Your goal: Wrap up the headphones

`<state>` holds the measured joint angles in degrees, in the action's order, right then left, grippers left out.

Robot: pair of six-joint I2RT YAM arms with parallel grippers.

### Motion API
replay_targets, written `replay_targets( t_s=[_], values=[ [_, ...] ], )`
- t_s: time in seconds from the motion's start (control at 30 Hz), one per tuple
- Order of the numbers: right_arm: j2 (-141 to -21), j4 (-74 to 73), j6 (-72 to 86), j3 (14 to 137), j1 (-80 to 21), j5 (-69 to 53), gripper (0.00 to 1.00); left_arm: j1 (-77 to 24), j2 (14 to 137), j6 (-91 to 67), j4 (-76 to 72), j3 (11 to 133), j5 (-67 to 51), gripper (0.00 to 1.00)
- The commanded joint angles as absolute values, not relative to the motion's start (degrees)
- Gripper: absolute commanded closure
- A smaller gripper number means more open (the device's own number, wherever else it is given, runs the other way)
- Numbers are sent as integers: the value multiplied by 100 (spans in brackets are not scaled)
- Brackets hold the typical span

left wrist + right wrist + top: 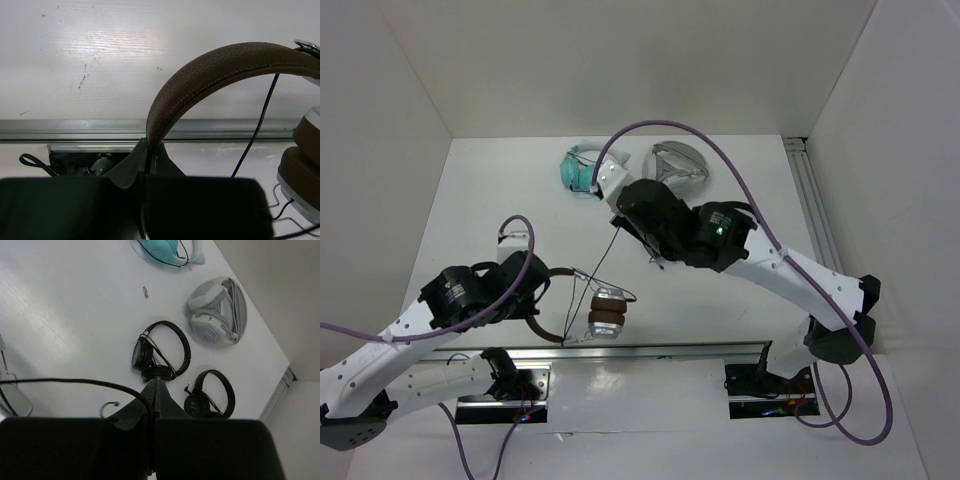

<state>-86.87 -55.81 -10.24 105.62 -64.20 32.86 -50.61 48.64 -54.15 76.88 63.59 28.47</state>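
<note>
The headphones have a brown headband, silver earcups with brown pads and a thin black cable. My left gripper is shut on the headband, which rises from between its jaws in the left wrist view. Both earcups hang at the right there. The cable runs taut from the headphones up to my right gripper, which is shut on it. In the right wrist view the cable enters the shut gripper from the left.
Two small black headphones lie under my right arm. A grey-white pair and a teal pair lie at the back. An aluminium rail runs along the near edge, and white walls enclose the table.
</note>
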Motion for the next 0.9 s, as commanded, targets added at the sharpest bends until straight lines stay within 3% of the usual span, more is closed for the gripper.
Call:
replay_targets(
  t_s=[0.0, 0.4, 0.63, 0.87],
  values=[
    [-8245, -4064, -1730, 9758, -6565, 3630, 100, -5142, 4843, -4949, 7252, 6425, 2366, 100],
    [-7788, -1681, -2057, 8193, -5680, 1920, 100, -5326, 4781, -4113, 6882, 6425, 1310, 100],
    [-8042, -1389, -1556, 7761, -4773, 670, 100, -5379, 4483, -4113, 6768, 6643, 1257, 100],
    [-8419, -748, -1195, 7182, -4641, -613, 100, -5379, 4430, -3797, 6381, 7225, 713, 100]
  ],
)
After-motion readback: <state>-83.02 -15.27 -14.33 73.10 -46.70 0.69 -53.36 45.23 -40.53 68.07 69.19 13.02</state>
